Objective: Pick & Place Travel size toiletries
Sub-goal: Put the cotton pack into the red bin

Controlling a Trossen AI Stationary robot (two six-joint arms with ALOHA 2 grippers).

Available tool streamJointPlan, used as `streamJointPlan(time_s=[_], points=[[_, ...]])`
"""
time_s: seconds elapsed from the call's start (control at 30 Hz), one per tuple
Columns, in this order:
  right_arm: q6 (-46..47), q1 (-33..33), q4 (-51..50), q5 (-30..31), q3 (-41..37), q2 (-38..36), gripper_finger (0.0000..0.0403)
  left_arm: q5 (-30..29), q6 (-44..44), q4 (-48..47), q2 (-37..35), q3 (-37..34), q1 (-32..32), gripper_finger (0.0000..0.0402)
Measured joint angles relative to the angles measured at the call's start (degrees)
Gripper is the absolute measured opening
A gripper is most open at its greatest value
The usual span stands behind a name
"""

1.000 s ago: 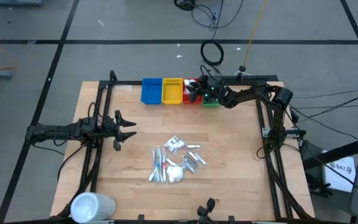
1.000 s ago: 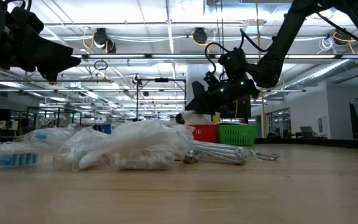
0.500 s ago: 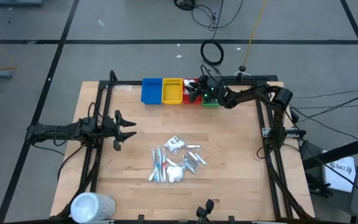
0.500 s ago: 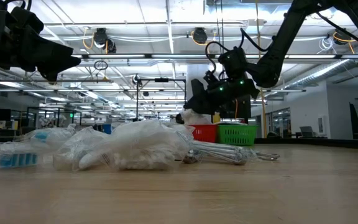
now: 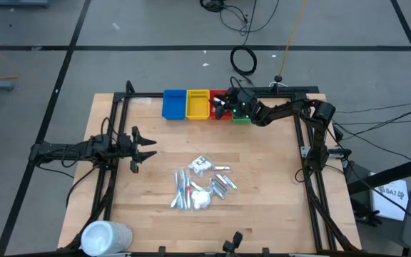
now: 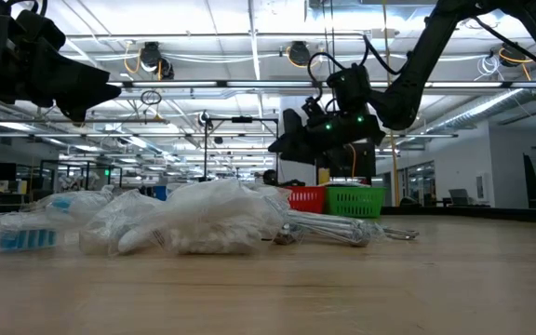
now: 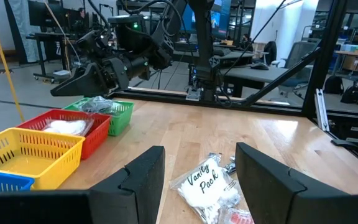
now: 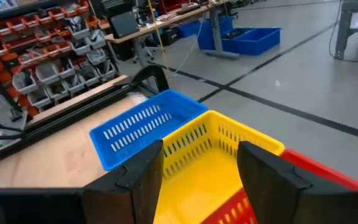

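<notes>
My left claw (image 5: 150, 148) waited over the left side of the bench (image 5: 262, 171), fingers spread wide with nothing between them, pointing toward the pile. The pile of toiletries (image 5: 200, 182) lay near the middle of the bench: a white packet marked "Vanity Pack" (image 7: 207, 184) at the far side, short silver tubes (image 5: 223, 185) on the pile's right, and clear-wrapped sticks (image 5: 180, 189) on its left.

Along the far edge stood the blue bin (image 5: 174, 103), the yellow bin (image 5: 198, 104), the red bin (image 7: 67, 127) and the green bin (image 7: 114, 114), touching in a row. A white packet already lay in the red bin, and something clear-wrapped in the green one.

My right claw (image 5: 220, 106) hung above the red bin, jaws apart and empty as far as I could see. I judged a drop-off was just done there and most of the pile not yet sorted.

Next I would need to carry the right arm to the pile, pick one loose item at its edge and come down over it without dragging its neighbours. The crinkly wrap looked slippery to me.
</notes>
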Motion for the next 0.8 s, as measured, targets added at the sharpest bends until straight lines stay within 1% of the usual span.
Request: streamJointPlan(time_s=[0.07,0.17,0.23,0.3,0.47,0.57,0.63,0.7,0.8], points=[[0.5,0.0,-0.4,-1.1,0.0,0.0,0.0196,0.0,0.0,0.0,0.0,0.0,0.0,0.0191],[1.7,1.0,-0.1,-8.4,0.0,-0.5,0.0193,0.0,0.0,0.0,0.0,0.0,0.0,0.0191],[2.1,2.1,-1.7,-13.4,0.0,-2.4,0.0188,0.0,0.0,0.0,0.0,0.0,0.0,0.0191],[1.2,3.4,-6.4,-15.5,0.0,-5.5,0.0181,0.0,0.0,0.0,0.0,0.0,0.0,0.0191],[-5.8,9.1,-22.9,-14.8,-1.5,-17.1,0.0149,0.0,0.0,0.0,0.0,0.0,0.0,0.0191],[-8.5,14.3,-27.1,-14.7,-4.5,-25.0,0.0123,0.0,0.0,0.0,0.0,0.0,0.0,0.0191],[-10.1,17.9,-28.4,-11.3,-7.5,-30.6,0.0105,0.0,0.0,0.0,0.0,0.0,0.0,0.0191],[-11.7,21.2,-30.0,-6.8,-10.5,-36.6,0.0087,0.0,0.0,0.0,0.0,0.0,0.0,0.0191],[-12.1,25.4,-33.7,-0.8,-15.1,-45.9,0.0063,0.0,0.0,0.0,0.0,0.0,0.0,0.0191]])
